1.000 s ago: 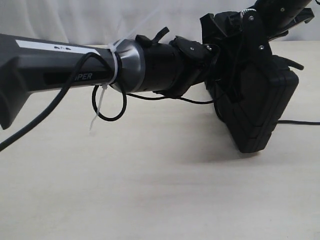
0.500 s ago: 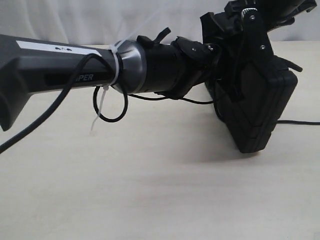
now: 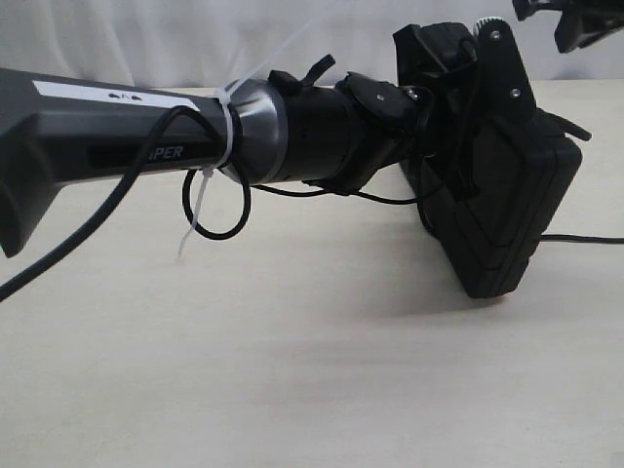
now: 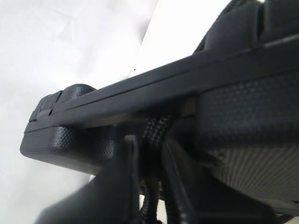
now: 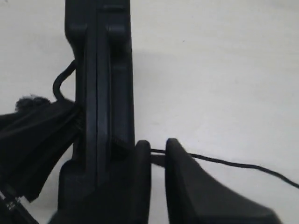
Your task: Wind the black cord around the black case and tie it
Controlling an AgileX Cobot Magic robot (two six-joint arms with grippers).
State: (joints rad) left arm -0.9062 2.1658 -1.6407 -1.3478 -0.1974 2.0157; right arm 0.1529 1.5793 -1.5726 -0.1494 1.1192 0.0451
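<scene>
The black case (image 3: 507, 224) stands on its edge on the pale table, tilted a little. My left gripper (image 3: 468, 88) is up against its top edge. In the left wrist view this gripper (image 4: 152, 144) is shut on the braided black cord (image 4: 156, 128), right against the case (image 4: 243, 116). My right gripper (image 3: 561, 24) hangs above and to the right of the case, touching nothing. Seen from its wrist, the right gripper (image 5: 158, 147) has its fingers nearly together with nothing between them, high over the case (image 5: 100, 70). A strand of cord (image 5: 224, 162) trails across the table.
The left arm's long grey body (image 3: 107, 146), with a white zip tie (image 3: 200, 195) and a thin cable loop (image 3: 214, 210), spans the left half of the scene. A white curtain (image 3: 195, 39) hangs behind the table (image 3: 292, 370).
My right gripper has lifted up and off to the right, away from the case's top, and its fingers have come together. The left gripper and the case have stayed put.
</scene>
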